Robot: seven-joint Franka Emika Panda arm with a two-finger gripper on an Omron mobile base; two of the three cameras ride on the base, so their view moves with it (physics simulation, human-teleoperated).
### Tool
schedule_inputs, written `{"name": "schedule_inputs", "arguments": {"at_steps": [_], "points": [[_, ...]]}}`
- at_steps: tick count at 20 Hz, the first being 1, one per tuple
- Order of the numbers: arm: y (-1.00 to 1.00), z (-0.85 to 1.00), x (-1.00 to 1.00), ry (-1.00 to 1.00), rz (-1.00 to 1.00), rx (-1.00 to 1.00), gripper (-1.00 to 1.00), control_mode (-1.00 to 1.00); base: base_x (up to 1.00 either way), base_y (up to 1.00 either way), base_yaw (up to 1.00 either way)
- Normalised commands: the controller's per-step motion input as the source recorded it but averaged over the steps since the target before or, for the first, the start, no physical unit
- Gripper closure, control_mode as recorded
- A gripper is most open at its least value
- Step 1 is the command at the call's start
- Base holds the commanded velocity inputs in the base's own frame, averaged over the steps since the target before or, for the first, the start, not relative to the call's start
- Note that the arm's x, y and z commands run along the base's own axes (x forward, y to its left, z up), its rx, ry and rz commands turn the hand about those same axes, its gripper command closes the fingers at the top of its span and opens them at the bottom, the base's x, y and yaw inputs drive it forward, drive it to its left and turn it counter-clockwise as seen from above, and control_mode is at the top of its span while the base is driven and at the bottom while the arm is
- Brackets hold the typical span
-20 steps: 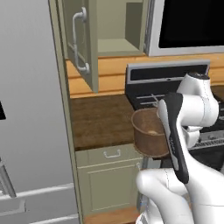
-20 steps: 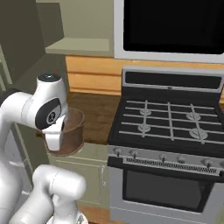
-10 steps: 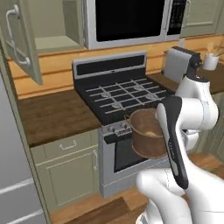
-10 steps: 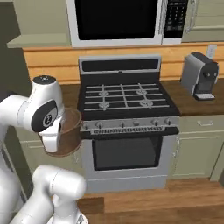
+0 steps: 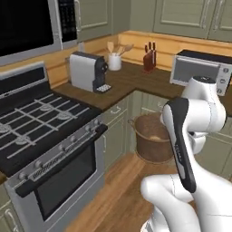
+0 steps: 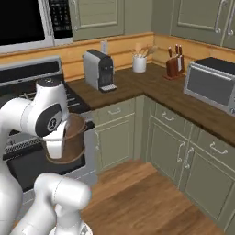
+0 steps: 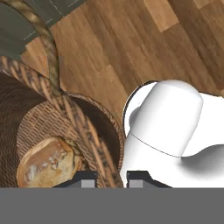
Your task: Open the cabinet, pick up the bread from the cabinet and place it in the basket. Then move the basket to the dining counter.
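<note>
The round brown woven basket [image 5: 152, 142] hangs in the air in front of my arm, over the wooden floor and beside the stove. It also appears close under my white hand [image 6: 69, 140]. The hand view looks down into the basket [image 7: 39, 118], where a crusty round bread [image 7: 48, 162] lies on the bottom. My gripper [image 7: 107, 177] is shut on the basket's rim, one fingertip inside the wall and one outside. The cabinet and the dining counter are out of view.
A black gas stove [image 5: 41, 131] stands at the left. The dark worktop carries a coffee machine [image 5: 86, 72], a utensil cup [image 5: 114, 61], a knife block [image 5: 148, 58] and a toaster oven [image 5: 199, 68]. Olive lower cupboards [image 6: 183, 147] turn the corner; bare wooden floor [image 6: 147, 197] lies ahead.
The whole picture has swung: the base has turned from the open cabinet past the stove to the corner worktop. The basket stays held at the same spot before the arm.
</note>
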Motion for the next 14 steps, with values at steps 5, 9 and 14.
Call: {"name": "schedule_inputs", "arguments": {"at_steps": [5,9,14], "points": [[0.00,0.00,0.00,0.00,0.00,0.00,1.00,1.00,0.00,-0.56,-0.82],[0.00,0.00,0.00,0.00,0.00,0.00,1.00,1.00,0.00,-0.60,-0.80],[0.00,0.00,0.00,0.00,0.00,0.00,1.00,1.00,0.00,-0.65,-0.78]]}}
